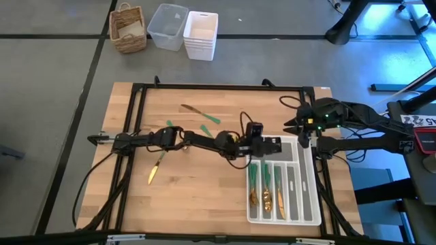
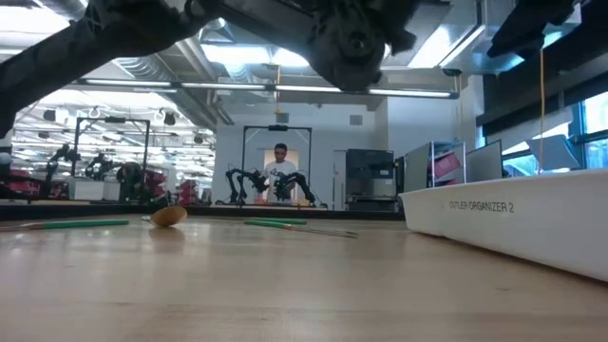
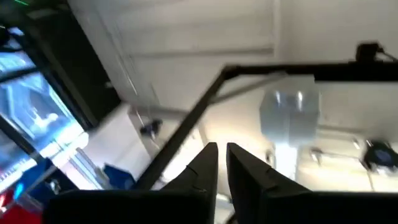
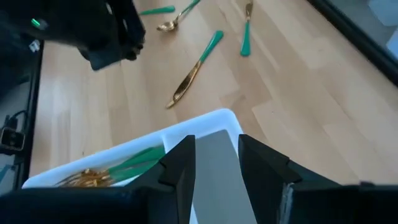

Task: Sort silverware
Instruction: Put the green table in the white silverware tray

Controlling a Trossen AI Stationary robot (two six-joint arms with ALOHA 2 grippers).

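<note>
The silverware has gold heads and green handles. Several pieces lie loose on the wooden table: a knife [image 1: 155, 170] near the left arm, another [image 1: 191, 108] farther off, and green handles [image 1: 210, 118] between them. Others lie in the white tray's [image 1: 308, 204] slots [image 1: 266, 187]. My left gripper [image 1: 270, 144] reaches across to the tray's far left corner; its fingers [image 3: 208, 163] stand almost together with nothing seen between them. My right gripper [image 4: 214, 155] hovers open over the tray's far end [image 4: 208, 124]. The right wrist view shows a knife [image 4: 189, 78] and a spoon [image 4: 176, 20] beyond.
A black frame [image 1: 218, 87] borders the table. Beyond the far edge stand a wicker basket [image 1: 128, 28], a clear bin [image 1: 167, 26] and a white bin [image 1: 201, 34]. In the low view a person [image 2: 280, 171] stands far back in the room. Bare wood lies near the front left.
</note>
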